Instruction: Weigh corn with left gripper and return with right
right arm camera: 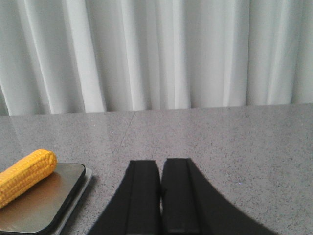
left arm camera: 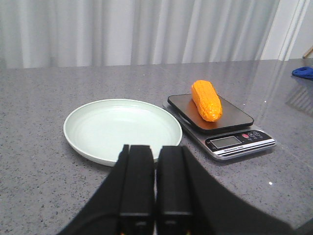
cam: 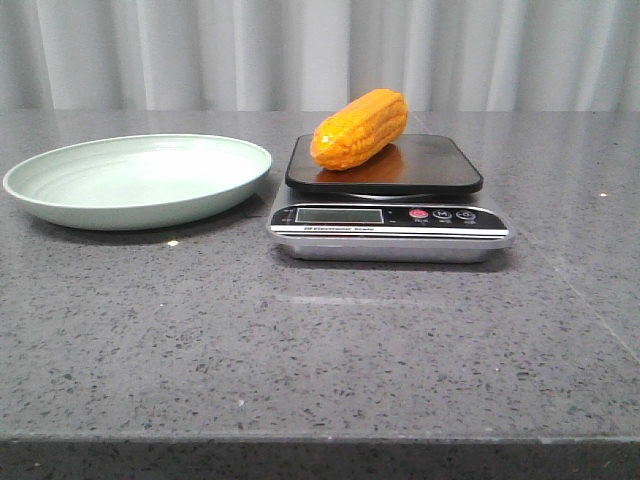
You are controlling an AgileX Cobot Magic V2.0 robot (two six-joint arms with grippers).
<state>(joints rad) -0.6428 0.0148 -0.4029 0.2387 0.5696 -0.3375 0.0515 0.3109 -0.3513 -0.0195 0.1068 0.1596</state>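
The orange-yellow corn (cam: 360,129) lies on the black platform of the scale (cam: 440,176). It also shows in the left wrist view (left arm camera: 206,100) and in the right wrist view (right arm camera: 24,175). My left gripper (left arm camera: 155,152) is shut and empty, back from the pale green plate (left arm camera: 88,127) and well short of the corn. My right gripper (right arm camera: 161,164) is shut and empty, off to the right of the scale (right arm camera: 54,198). Neither gripper shows in the front view.
The pale green plate (cam: 60,180) sits empty left of the scale. The scale's display and buttons (cam: 390,216) face the table's front edge. White curtains hang behind the grey speckled table. A blue object (left arm camera: 304,72) lies at the far edge.
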